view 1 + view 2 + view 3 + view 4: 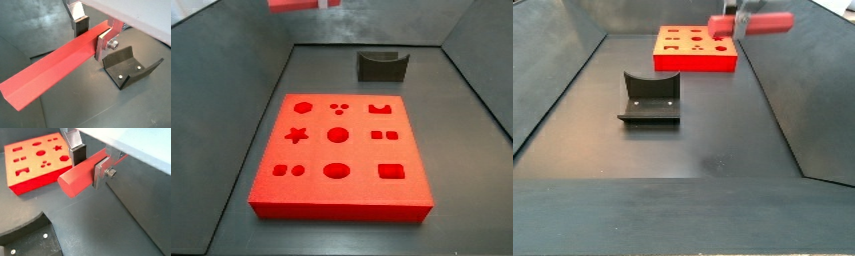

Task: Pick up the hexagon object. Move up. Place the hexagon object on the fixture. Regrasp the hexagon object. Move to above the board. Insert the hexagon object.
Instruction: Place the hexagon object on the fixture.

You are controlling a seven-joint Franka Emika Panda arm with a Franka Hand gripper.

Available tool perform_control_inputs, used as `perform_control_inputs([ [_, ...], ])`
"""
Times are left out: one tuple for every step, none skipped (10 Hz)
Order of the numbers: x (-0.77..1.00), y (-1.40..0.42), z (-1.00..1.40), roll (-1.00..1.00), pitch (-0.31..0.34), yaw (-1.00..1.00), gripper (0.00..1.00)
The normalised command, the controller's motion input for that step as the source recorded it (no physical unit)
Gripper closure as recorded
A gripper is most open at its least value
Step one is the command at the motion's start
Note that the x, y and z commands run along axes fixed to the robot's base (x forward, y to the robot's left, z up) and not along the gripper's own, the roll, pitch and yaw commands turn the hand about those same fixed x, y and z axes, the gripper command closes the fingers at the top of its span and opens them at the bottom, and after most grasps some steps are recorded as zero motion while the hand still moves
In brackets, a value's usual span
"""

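1. One hexagon object [53, 65], a long red bar, lies level in the air, clamped between the hand's [90, 34] two silver fingers [104, 41] somewhat off its middle.
2. In a side view the bar [751, 24] hangs well above the dark floor, with the hand [739, 20] gripping it nearer one end than the other.
3. Below it in a wrist view sits the fixture [129, 64], its U-shaped notch empty and clear of the bar.
4. In both side views the fixture [381, 65] stands apart from the board [341, 157].
5. All the board's recesses, hexagon, star, circles and squares, are empty [37, 159].
6. Nothing lies on the floor between the fixture [651, 97] and the board [694, 50].
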Motion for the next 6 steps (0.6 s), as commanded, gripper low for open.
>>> perform_control_inputs([
  [1.0, 0.15, -0.01, 0.0, -0.003, 1.0, 1.0],
  [1.0, 0.14, -0.02, 0.0, 0.0, 1.0, 1.0],
  [1.0, 0.13, -0.02, 0.0, 0.003, 1.0, 1.0],
  [1.0, 0.12, -0.02, 0.0, 0.004, 1.0, 1.0],
  [1.0, 0.11, -0.02, -0.01, 0.009, 1.0, 1.0],
  [1.0, 0.11, -0.02, -0.01, 0.013, 1.0, 1.0],
])
